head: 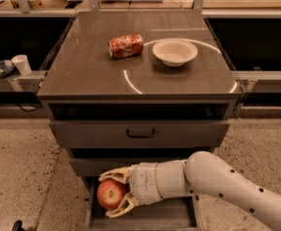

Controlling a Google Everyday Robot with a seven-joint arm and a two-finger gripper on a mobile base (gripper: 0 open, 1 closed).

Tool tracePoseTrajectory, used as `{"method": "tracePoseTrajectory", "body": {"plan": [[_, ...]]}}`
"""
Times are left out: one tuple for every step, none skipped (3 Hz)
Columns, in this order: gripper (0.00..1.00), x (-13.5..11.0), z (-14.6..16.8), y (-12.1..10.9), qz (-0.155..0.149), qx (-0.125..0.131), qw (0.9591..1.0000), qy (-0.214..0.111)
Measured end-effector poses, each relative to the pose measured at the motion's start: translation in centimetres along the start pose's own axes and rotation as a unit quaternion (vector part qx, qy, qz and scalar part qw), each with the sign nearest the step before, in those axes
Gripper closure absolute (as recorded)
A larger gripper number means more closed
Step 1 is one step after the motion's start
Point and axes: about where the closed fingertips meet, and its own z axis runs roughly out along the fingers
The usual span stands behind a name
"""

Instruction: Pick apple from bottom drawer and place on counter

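Note:
The red apple (110, 193) with a yellowish patch sits between the pale fingers (115, 173) of my gripper (112, 192), which is shut on it. The gripper holds the apple above the left part of the open bottom drawer (145, 218), just below the middle drawer front. My white arm (217, 182) reaches in from the lower right. The counter (83, 66) is the wide dark glossy cabinet top above, with curved light reflections.
A crushed red soda can (126, 45) and a white bowl (174, 51) stand on the counter's far half. The top drawer (140, 133) with a black handle is closed. A white cup (21, 64) sits on a ledge at left. Speckled floor lies either side.

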Motion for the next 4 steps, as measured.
{"method": "tracePoseTrajectory", "body": {"plan": [[1.00, -0.1, 0.0, -0.3, 0.003, -0.001, 1.0000, 0.002], [1.00, -1.7, 0.5, -2.8, 0.032, -0.008, 0.9993, 0.017], [1.00, -3.8, 1.1, -5.1, 0.039, -0.001, 0.9991, 0.017], [1.00, -7.1, 1.1, -8.0, 0.017, -0.005, 0.9998, 0.002]]}}
